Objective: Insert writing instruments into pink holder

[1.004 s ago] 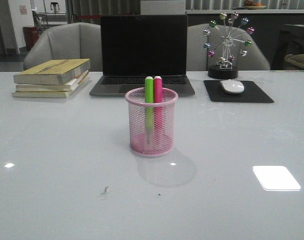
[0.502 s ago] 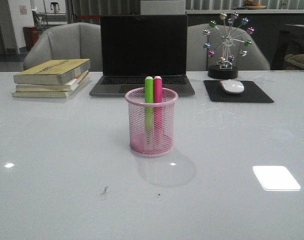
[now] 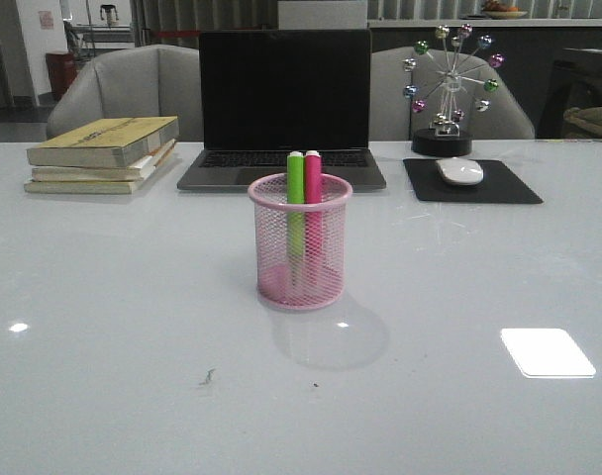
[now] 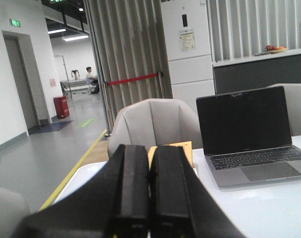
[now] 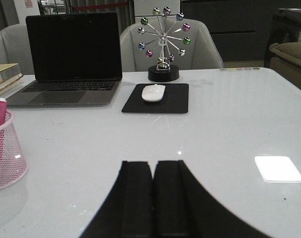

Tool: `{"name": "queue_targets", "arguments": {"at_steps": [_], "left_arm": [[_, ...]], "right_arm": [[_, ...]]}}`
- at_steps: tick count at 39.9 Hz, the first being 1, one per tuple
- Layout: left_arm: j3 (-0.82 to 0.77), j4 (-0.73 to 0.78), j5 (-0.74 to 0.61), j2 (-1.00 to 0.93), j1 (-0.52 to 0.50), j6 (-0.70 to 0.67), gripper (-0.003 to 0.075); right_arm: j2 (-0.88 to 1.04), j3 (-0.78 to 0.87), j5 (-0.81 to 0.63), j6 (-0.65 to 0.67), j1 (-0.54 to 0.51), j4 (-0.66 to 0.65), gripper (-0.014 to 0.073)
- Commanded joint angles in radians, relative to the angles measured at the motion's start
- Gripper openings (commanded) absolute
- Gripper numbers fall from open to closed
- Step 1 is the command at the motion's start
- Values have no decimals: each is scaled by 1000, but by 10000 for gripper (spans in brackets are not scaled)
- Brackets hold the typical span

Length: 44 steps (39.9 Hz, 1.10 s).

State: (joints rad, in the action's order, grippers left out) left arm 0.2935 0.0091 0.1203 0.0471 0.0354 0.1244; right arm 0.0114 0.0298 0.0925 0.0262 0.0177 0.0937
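Front view shows green marker [image 3: 296,213] and pink marker [image 3: 313,208] upright in the holder [image 3: 300,243], my left gripper [image 4: 149,191] and right gripper [image 5: 153,198] out of frame; only a careless sweep toward 12 o'clock could topple it.

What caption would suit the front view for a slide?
Green highlighter and pink highlighter stand side by side in the pink mesh cup before a closed-screen-dark laptop.

Grey chairs [image 3: 133,84] behind a glossy white table [image 3: 103,297]
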Motion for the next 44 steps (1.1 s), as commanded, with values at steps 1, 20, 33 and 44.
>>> {"name": "queue_targets", "arguments": {"at_steps": [1, 20, 33, 44], "left_arm": [[-21, 3, -85, -37, -4, -18, 92], [-289, -26, -157, -75, -4, -42, 92], [-302, -26, -83, -75, -4, -42, 92], [-302, -26, -83, -75, -4, -42, 92]], "right_arm": [[17, 1, -93, -7, 0, -3, 52], [17, 1, -93, -7, 0, -3, 52], [17, 1, -93, -7, 0, -3, 52], [17, 1, -93, -7, 0, -3, 52]]}}
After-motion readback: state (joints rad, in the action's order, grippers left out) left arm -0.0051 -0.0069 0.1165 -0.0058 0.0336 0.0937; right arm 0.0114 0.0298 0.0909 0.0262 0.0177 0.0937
